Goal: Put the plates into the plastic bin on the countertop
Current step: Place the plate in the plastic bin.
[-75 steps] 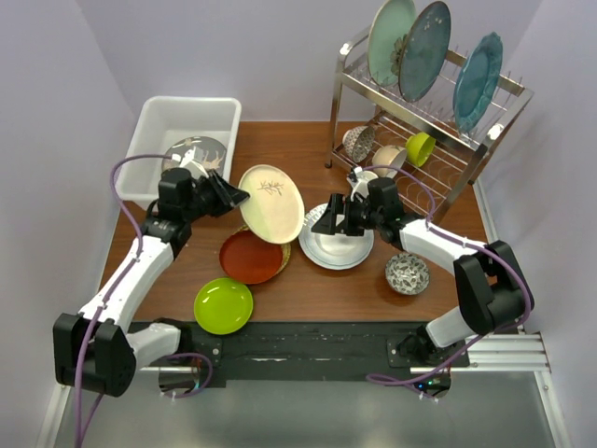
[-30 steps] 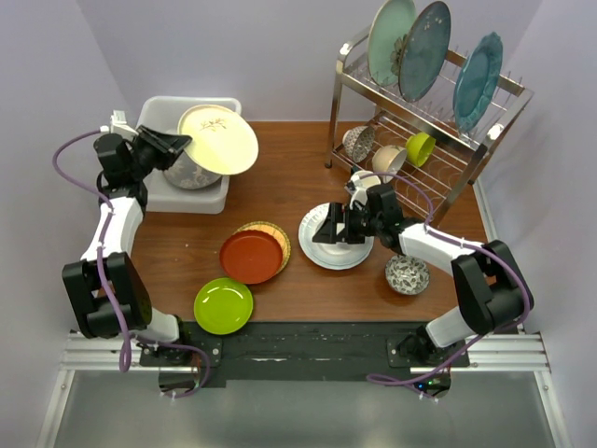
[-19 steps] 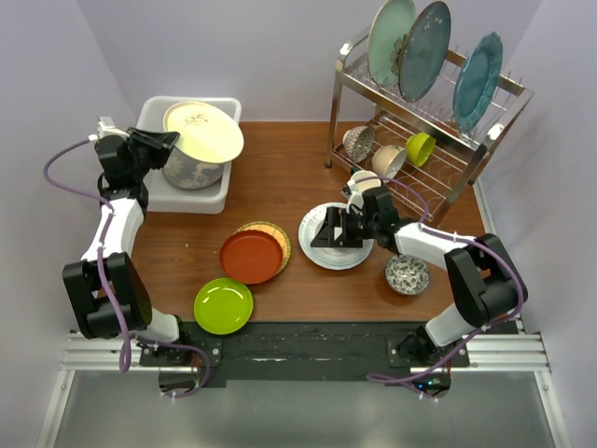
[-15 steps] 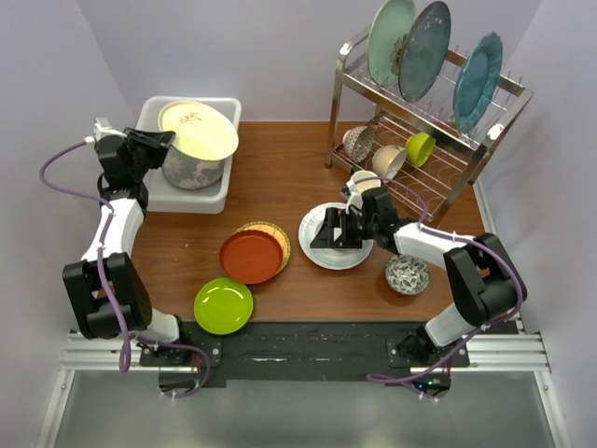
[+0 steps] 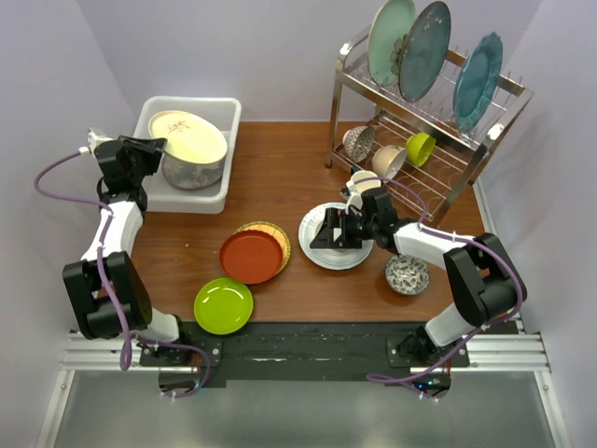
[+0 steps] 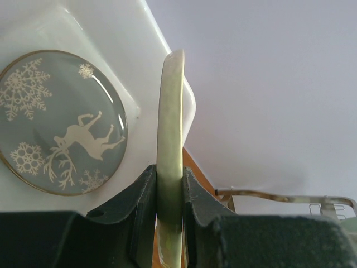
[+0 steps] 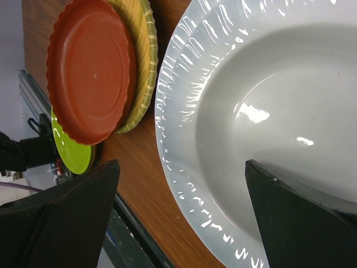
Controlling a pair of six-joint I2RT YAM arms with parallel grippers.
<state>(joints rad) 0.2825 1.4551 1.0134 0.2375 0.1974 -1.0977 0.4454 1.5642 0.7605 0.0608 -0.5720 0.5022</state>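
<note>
top: high behind arms, down on whole bench (image 5: 280, 177) | left wrist: close, along jaws into plastic bin (image 6: 106, 33) | right wrist: close over white plate (image 7: 268, 111); both in top

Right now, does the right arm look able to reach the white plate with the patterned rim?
Probably yes. The right gripper hangs open directly over the white plate, with nothing on the plate or between them. The red-brown plate lies off to one side.

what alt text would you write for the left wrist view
The left hand pinches a cream plate by its rim, seen edge-on. Behind it the white plastic bin holds a grey plate with a white deer and snowflakes.
</note>
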